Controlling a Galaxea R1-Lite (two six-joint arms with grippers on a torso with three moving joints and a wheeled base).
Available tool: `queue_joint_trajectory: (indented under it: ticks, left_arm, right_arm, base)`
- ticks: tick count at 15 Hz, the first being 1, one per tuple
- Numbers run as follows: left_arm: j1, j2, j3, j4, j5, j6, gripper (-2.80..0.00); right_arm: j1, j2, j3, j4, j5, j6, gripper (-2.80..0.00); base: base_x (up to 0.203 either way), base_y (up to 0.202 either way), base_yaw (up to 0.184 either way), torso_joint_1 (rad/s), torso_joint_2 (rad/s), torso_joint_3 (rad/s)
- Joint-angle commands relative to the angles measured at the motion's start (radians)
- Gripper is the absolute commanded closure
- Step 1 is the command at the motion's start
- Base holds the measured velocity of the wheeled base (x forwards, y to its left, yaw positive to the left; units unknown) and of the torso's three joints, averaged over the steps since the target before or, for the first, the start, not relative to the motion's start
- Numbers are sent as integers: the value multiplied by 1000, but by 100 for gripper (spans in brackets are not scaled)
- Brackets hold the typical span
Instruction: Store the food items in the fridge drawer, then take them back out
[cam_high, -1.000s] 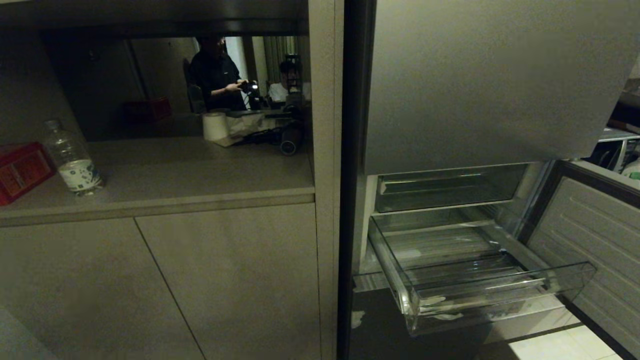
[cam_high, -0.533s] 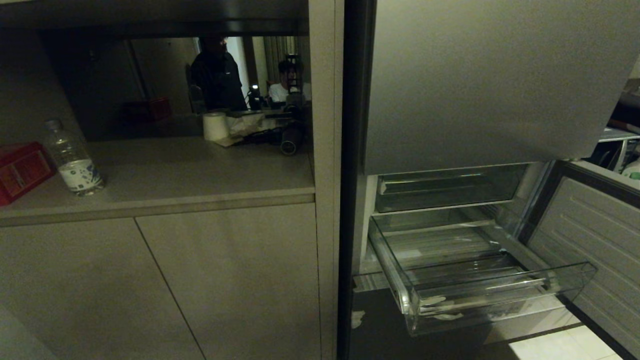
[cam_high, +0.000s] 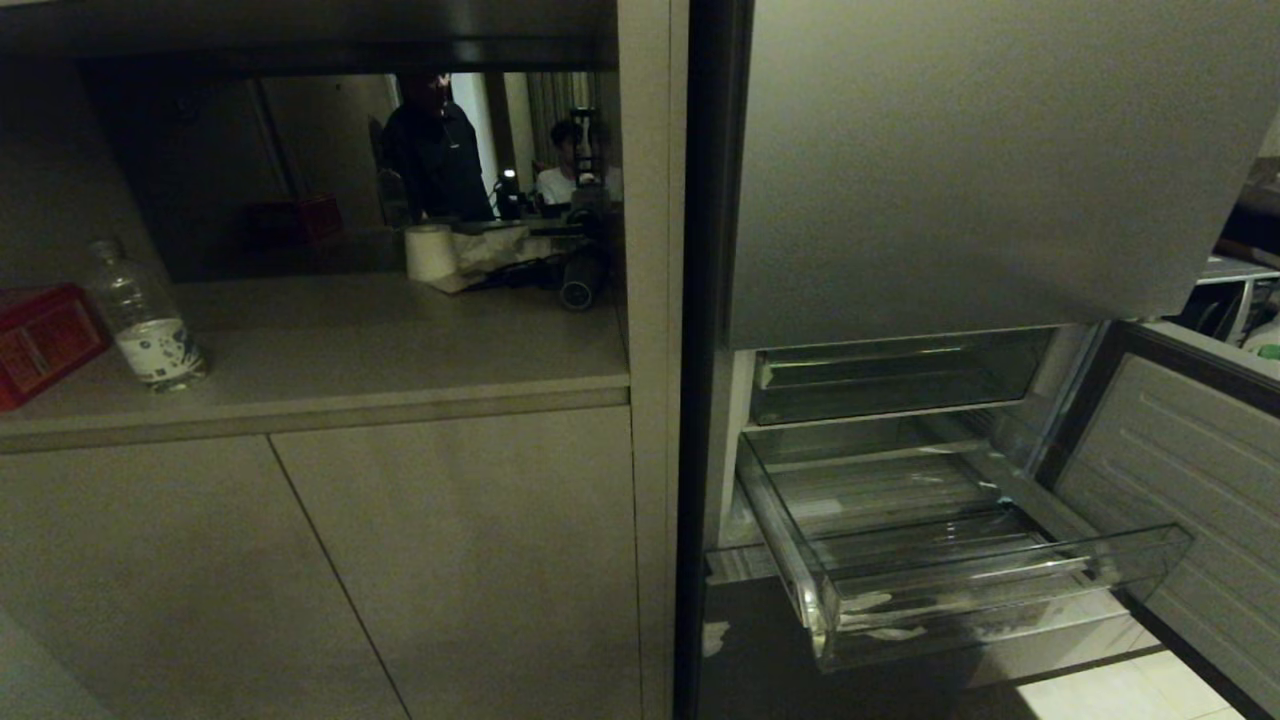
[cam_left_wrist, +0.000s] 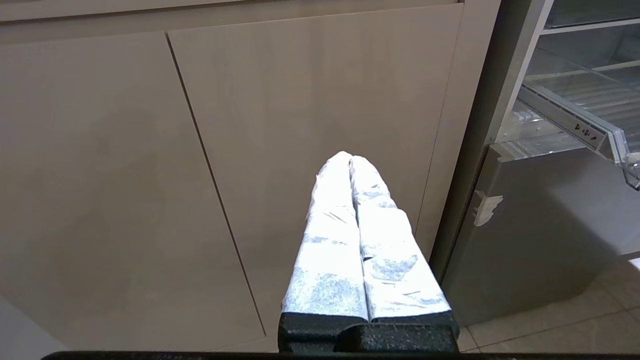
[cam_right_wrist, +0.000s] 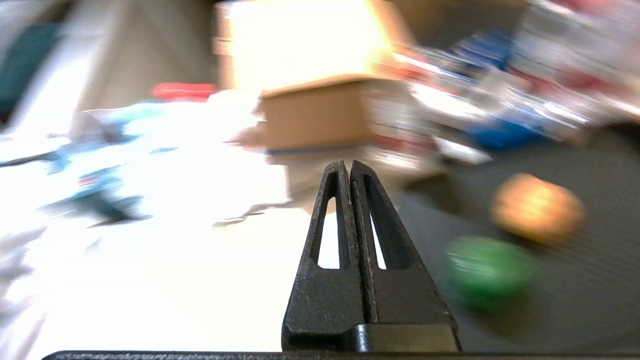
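The fridge drawer (cam_high: 1000, 592), clear plastic with a ribbed floor, stands pulled out of the open fridge at the lower right of the head view, with nothing in it. Its side rail also shows in the left wrist view (cam_left_wrist: 575, 122). Neither arm appears in the head view. My left gripper (cam_left_wrist: 348, 159), with white-wrapped fingers, is shut and empty, facing the beige cupboard doors (cam_left_wrist: 300, 100). My right gripper (cam_right_wrist: 346, 164) is shut on nothing. Beyond it, blurred, a green round food item (cam_right_wrist: 487, 272) and an orange one (cam_right_wrist: 537, 207) lie on a dark surface.
A darker, flatter drawer (cam_high: 890, 380) sits above the clear one. The fridge door (cam_high: 1170, 470) hangs open at the right. On the counter stand a water bottle (cam_high: 145, 320), a red box (cam_high: 40, 340) and a paper roll (cam_high: 428, 252). A cardboard box (cam_right_wrist: 320, 112) stands past the right gripper.
In the head view the drawer and counter things have kept still. Only the standing person at the back has lowered an arm and shifted a little.
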Motion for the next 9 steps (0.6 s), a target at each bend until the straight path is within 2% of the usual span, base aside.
queue_joint_trajectory:
  ticks: [1,4,7,9]
  left_arm:
    - [0,1,0,-1,0,0,0]
    - [0,1,0,0,0,0,0]
    - [0,1,0,0,0,0,0]
    - [0,1,0,-1,0,0,0]
  right_arm:
    - [246,-260,87,-4,-30,33,0]
    - [683,-350,126,-16,-78,52,0]
    - [1131,-370,171,-15,-100,6,0]
    - [1372,-376,240,-15,-115,-21,0]
  base:
    - [0,0,0,0,0,0]
    - [0,0,0,0,0,0]
    - [0,0,0,0,0,0]
    - [0,0,0,0,0,0]
